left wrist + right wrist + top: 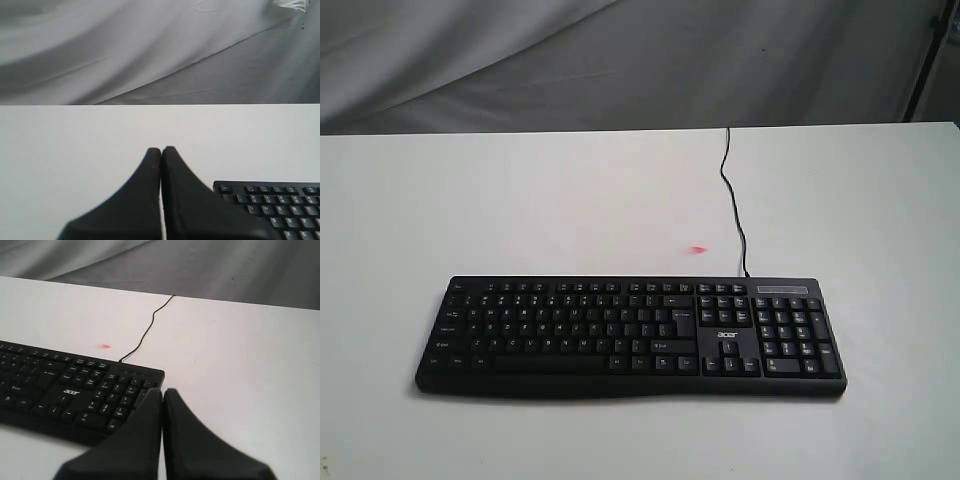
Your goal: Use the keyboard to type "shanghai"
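Observation:
The black keyboard (630, 335) with white legends and an "acer" logo lies across the near half of the white table, its thin cable (732, 200) running to the far edge. Neither arm shows in the exterior view. In the left wrist view my left gripper (161, 149) is shut with nothing in it, hovering beside the keyboard (272, 202) corner with the Esc key. In the right wrist view my right gripper (163, 391) is shut and empty, next to the number-pad end of the keyboard (75, 387).
A small pink mark (697, 250) lies on the white table (570, 200) just behind the keyboard, also visible as a pink mark (104, 346) in the right wrist view. A grey cloth backdrop (620, 60) hangs beyond the table's far edge.

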